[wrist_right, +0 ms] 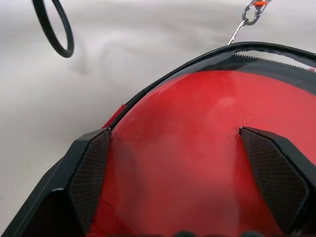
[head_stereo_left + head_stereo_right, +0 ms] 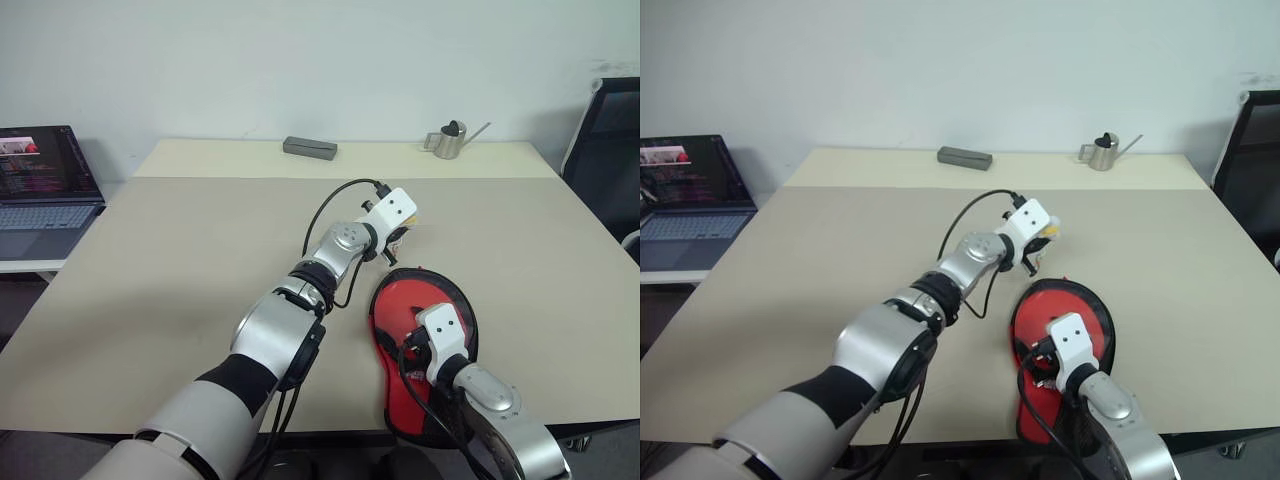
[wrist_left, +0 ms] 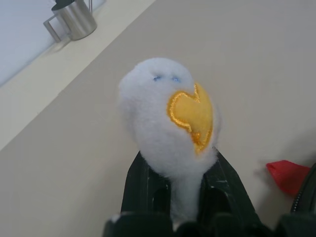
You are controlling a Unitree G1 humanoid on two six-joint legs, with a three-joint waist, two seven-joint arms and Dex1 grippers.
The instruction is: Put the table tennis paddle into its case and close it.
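My left gripper (image 3: 182,207) pinched the charm (image 3: 170,133); right gripper (image 1: 187,173) gaped empty over the case (image 2: 425,310). Tugging might drag it.

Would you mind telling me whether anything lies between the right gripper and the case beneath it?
Nothing visible does. The right gripper has its jaws open directly over the red face of the case, with no object between them. The left gripper is shut on the plush charm beyond the case's far edge.
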